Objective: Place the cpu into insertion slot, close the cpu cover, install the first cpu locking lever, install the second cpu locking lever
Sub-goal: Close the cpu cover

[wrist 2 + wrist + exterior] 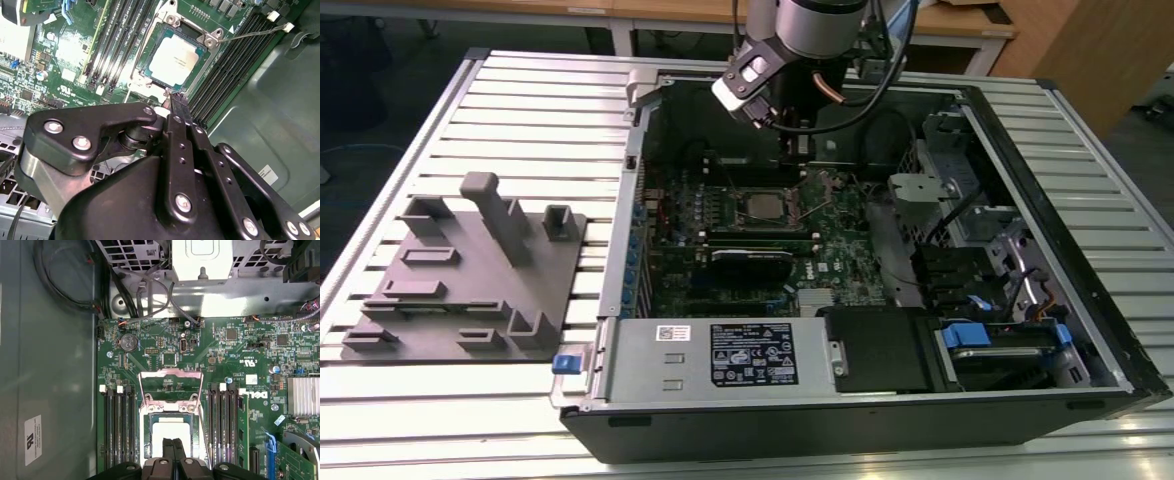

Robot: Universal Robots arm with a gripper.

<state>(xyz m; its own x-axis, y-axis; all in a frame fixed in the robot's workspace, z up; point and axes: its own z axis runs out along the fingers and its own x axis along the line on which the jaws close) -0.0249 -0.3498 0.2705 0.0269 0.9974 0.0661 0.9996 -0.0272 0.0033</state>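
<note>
The cpu (pixel 173 60) lies flat in the insertion slot (pixel 146 71), its pale silver face up; in the first wrist view the cpu (pixel 170 431) shows just beyond my fingertips. The cpu cover (pixel 170 373) stands swung open, a silver frame with green board showing through its cut-out. A thin wire locking lever (pixel 255 33) sticks out from the socket's corner, unlatched. My gripper (pixel 174 98) is shut with nothing between its fingers and hovers at the socket's edge. In the exterior view the gripper (pixel 790 152) hangs above the board, just behind the cpu (pixel 761 208).
Long black memory slots (pixel 116 425) flank the socket on both sides. A finned heatsink (pixel 303 396) sits on the board. The case wall (pixel 50 365), a cable bundle (pixel 65 295), the power supply (pixel 720 355) and drive bays (pixel 987 250) ring the board. A grey fixture (pixel 467 275) stands on the table.
</note>
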